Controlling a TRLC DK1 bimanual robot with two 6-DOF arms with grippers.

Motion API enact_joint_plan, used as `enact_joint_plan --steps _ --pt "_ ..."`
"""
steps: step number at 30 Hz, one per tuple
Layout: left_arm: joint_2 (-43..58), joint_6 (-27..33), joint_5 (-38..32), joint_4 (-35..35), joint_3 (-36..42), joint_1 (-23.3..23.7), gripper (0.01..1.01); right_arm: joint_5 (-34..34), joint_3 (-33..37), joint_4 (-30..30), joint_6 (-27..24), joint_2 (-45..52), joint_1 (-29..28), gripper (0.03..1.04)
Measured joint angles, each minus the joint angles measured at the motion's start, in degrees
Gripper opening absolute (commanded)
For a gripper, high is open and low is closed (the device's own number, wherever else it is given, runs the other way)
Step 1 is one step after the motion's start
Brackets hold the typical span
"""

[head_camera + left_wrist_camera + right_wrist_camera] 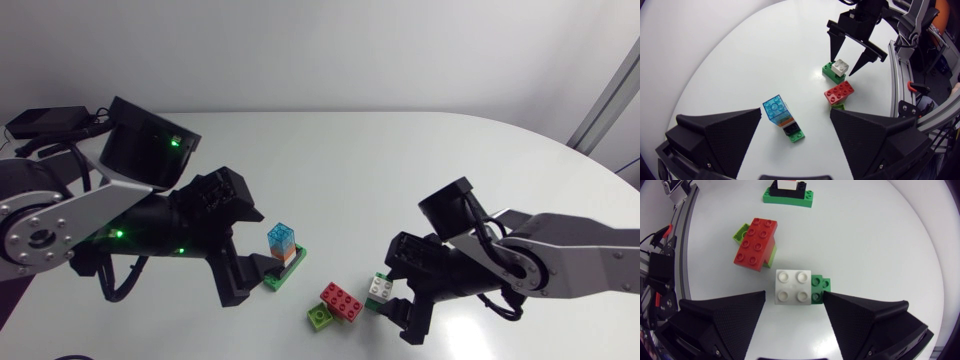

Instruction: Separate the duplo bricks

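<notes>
Right jaws stand wide open and empty, the white brick (pixel 794 286) on its green brick (pixel 820 288) just ahead between them — an off-centre close could shove the pair across the table (pixel 880 240) unsplit.

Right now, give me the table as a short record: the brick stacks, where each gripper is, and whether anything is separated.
stacks: three, all joined
tall stack: blue top, green base, just ahead of left gripper
red brick: on lime brick
white brick: on green brick, between the fingers of right gripper
left gripper: open
right gripper: open, not clamped
separated: nothing yet
</notes>
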Motion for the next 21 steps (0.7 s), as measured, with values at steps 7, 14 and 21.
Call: enact_joint_plan --steps 7,14,21 --pt "0.0 0.0 0.0 1.0 -0.8 0.0 0.962 1.2 0.1 2.4 0.4 0.2 1.0 0.29" --pt "0.2 0.0 0.0 2.0 -1.4 0.0 0.962 1.2 0.0 2.2 0.5 -1.2 1.0 0.28" --pt "0.2 0.4 0.0 2.3 -1.8 0.0 0.962 1.2 -0.4 2.1 0.6 -3.1 1.0 0.28"
